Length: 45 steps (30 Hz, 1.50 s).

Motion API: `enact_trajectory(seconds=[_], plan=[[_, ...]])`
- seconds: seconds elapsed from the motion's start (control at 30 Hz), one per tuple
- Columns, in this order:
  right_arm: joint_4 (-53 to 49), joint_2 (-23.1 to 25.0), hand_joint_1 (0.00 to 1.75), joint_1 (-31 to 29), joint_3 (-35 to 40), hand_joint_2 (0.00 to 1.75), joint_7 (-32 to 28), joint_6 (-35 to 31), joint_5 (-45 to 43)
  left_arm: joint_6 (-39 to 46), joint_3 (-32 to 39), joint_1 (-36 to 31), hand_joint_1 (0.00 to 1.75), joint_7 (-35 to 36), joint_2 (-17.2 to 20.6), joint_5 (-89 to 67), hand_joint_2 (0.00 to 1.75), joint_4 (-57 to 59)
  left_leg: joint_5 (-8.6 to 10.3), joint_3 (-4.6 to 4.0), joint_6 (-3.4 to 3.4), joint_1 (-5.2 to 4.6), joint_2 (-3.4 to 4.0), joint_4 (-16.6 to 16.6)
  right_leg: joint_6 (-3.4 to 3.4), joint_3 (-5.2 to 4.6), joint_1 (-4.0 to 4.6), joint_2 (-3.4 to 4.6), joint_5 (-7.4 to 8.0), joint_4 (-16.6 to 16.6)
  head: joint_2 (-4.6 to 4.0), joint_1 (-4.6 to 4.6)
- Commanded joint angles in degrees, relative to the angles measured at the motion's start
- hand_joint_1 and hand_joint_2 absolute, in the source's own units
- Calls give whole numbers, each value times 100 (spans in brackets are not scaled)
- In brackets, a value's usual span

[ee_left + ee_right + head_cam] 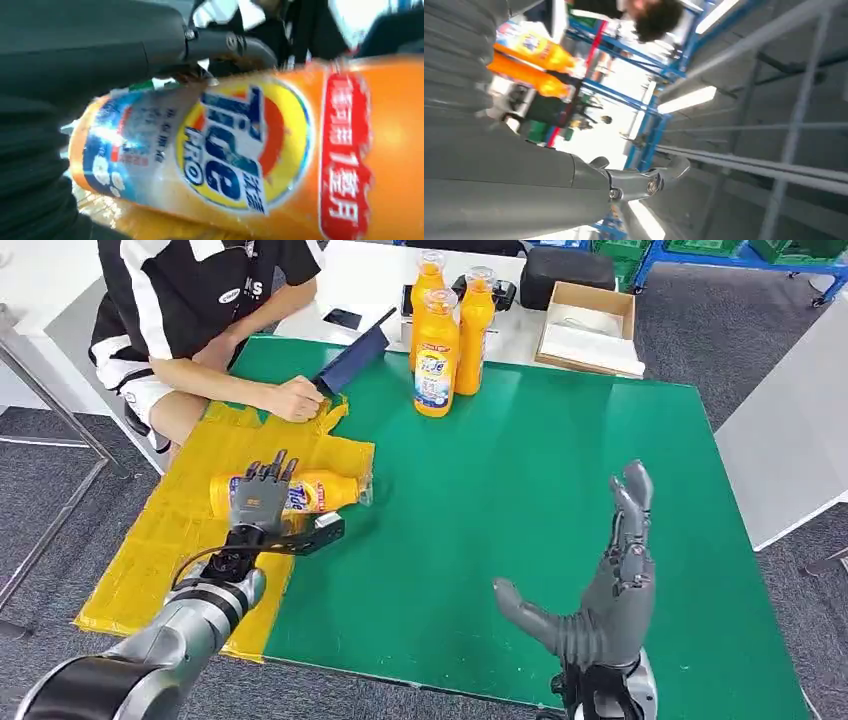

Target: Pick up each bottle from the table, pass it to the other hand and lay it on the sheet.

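Note:
An orange Tide bottle [305,492] [260,150] lies on its side on the yellow sheet [190,540], cap toward the green table [520,520]. My left hand [258,498] is over the bottle's base end, fingers straight across its top. The thumb [322,533] [225,45] is spread away from the bottle on the near side, so nothing is gripped. My right hand [600,580] [639,182] hovers open over the near right of the table, fingers pointing up. Three more orange bottles [436,360] [531,47] stand upright at the table's far edge.
A seated person's hand [295,400] presses down the sheet's far corner, beside a dark blue flat case [352,360]. A cardboard box [590,325] and a black bag [565,270] sit on the white table behind. The sheet overhangs the table's left edge.

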Motion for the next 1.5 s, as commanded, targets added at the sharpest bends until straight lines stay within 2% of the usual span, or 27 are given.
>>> enact_trajectory(seconds=[0.03,0.1,0.33,0.4,0.43,0.47,0.5,0.53,0.57,0.7,0.77,0.87,1.23,1.3,1.37,1.5], plan=[[1384,107,0,-254,-407,175,535,320,15,253,1165,1008,0,-1374,-523,331,175,-2322,-16,33,-15,8,6,-3,-15,35,4,26,-12,-10,0,-2],[1539,131,0,-193,-463,175,556,491,-107,253,1412,1455,0,-2019,-865,655,175,-3428,-20,36,-14,9,-3,-2,-14,42,5,19,-17,-14,0,-2],[1539,131,0,-193,-463,175,556,491,-107,253,1412,1455,0,-2019,-865,655,175,-3428,-19,7,-19,6,9,2,-14,9,2,25,-10,-6,0,0],[1520,135,0,-54,-457,175,704,563,21,253,2039,1867,0,-3158,-1518,928,175,-4738,-20,5,-21,5,5,3,-14,5,3,20,-13,-4,0,-2],[1587,169,0,-48,-443,175,722,548,40,253,2357,1954,0,-3852,-1973,1301,175,-5026,-30,17,-28,8,3,8,-21,19,5,24,-23,1,0,-2],[1595,201,0,-7,-471,175,748,516,53,253,2164,1967,0,-4036,-2011,1943,175,-4686,-21,-4,-19,9,-5,8,-11,1,8,10,-14,-3,0,-4],[1550,259,0,131,-575,175,769,462,62,-63,1323,2206,0,-3934,-1841,3160,175,-4687,-27,10,-21,9,-20,10,-14,18,6,0,-25,-2,0,-7],[1468,260,0,278,-652,175,767,521,46,-112,681,2508,0,-3572,-1666,3483,175,-5064,-18,8,-16,4,-25,-3,-9,12,2,-10,-20,-11,0,-2],[1435,257,0,328,-681,175,740,555,45,-40,495,2574,0,-3413,-1596,3499,175,-5131,-29,27,-19,5,-29,-3,-13,34,1,-7,-32,-13,0,0],[1418,278,0,325,-712,175,731,591,50,57,409,2505,0,-3348,-1462,3611,175,-4975,-44,25,-33,6,-4,7,-24,23,2,24,-34,0,0,-4],[1426,292,0,307,-719,175,734,601,58,89,386,2462,0,-3342,-1405,3662,175,-4914,-26,2,-28,2,-22,-1,-19,6,0,-5,-25,-3,0,0],[1426,292,0,307,-719,175,734,601,58,89,386,2462,0,-3342,-1405,3662,175,-4914,-33,16,-33,6,-13,2,-25,16,4,16,-29,-3,0,-4],[1426,292,0,307,-719,175,734,601,58,89,386,2462,0,-3342,-1405,3662,175,-4914,-34,21,-30,6,-12,1,-22,22,2,15,-30,-4,0,-2],[1478,303,0,423,-815,175,885,611,94,-1230,111,2816,0,-3589,-1433,4997,175,-5282,-37,24,-32,7,-11,3,-25,26,3,17,-33,-3,0,-2],[1491,299,0,671,-1011,175,860,629,42,-2173,-104,3321,0,-3614,-1490,5612,175,-5401,-41,31,-33,6,-10,1,-25,33,2,20,-36,-5,2,-2],[1540,497,0,1044,-1554,175,639,1100,-217,-4037,-28,3751,0,-3656,-1618,7202,175,-4836,-45,46,-31,3,-22,-11,-23,50,-1,7,-43,-17,0,-2]])
